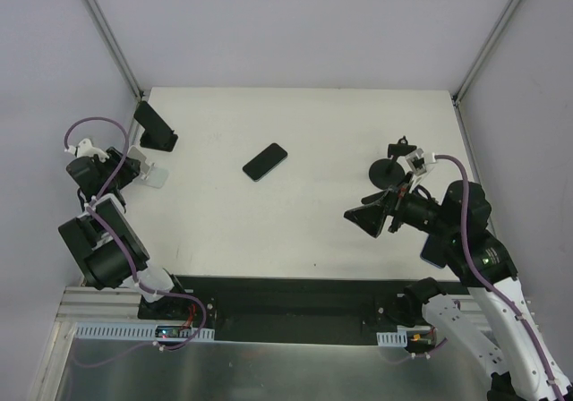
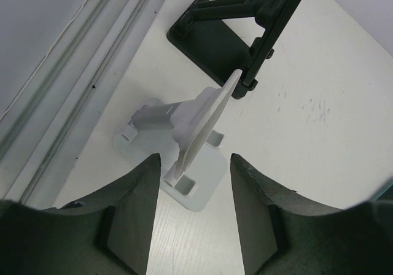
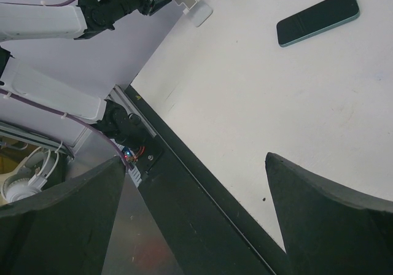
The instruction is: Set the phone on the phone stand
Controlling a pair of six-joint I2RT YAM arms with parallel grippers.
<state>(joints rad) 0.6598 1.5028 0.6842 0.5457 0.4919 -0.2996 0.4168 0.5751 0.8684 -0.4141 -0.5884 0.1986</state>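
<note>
Near the table's (image 1: pixel 313 231) middle, the phone (image 1: pixel 265 161) lies flat with nothing touching it. Left of the phone, the left gripper (image 2: pixel 194 159) hangs with jaws apart over the white stand (image 2: pixel 202 112), and a black stand (image 2: pixel 209 38) is just beyond. Right of the phone, the right gripper (image 3: pixel 195 158) is spread wide and empty.

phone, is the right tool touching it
Apart. The top view shows the phone lying flat mid-table, with bare table between it and the open right tool.
</note>
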